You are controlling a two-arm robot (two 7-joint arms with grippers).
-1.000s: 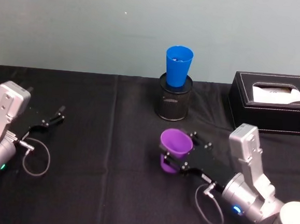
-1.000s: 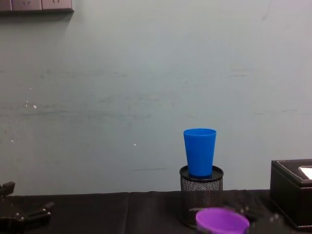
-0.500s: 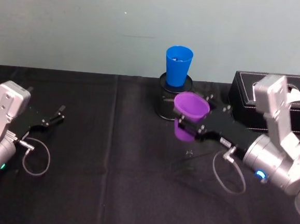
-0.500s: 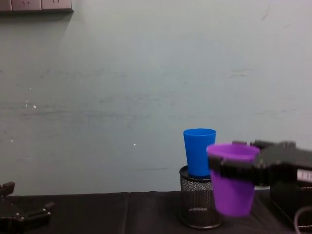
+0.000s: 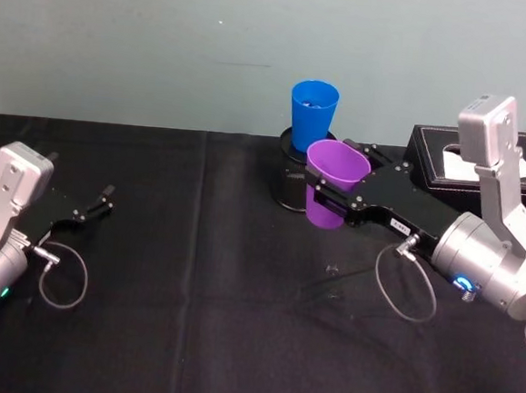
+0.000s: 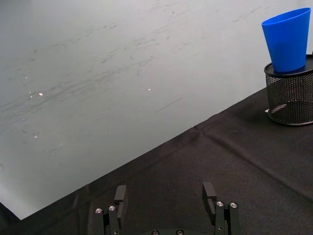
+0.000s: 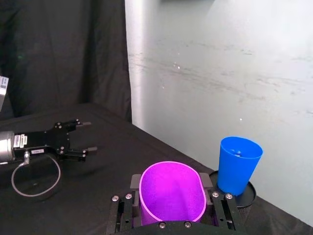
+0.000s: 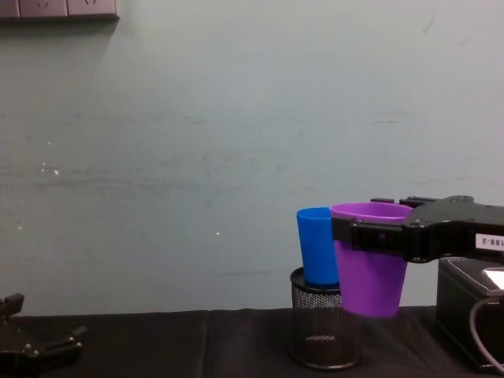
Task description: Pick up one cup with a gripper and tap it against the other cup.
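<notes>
purple cup [image 5: 336,166] hangs above the black table [image 5: 192,291], right of centre. left gripper [image 5: 106,199] rests far left, spread open, empty. blue cup [image 5: 312,117] stands on the mesh holder [image 5: 289,188]; just beside it, right gripper [image 5: 339,182] clamps the purple cup's upper wall.

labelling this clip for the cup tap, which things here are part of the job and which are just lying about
In the job: purple cup, held by the right gripper; blue cup.
Lying about: mesh pen holder under the blue cup; tissue box; left gripper, open, parked.
</notes>
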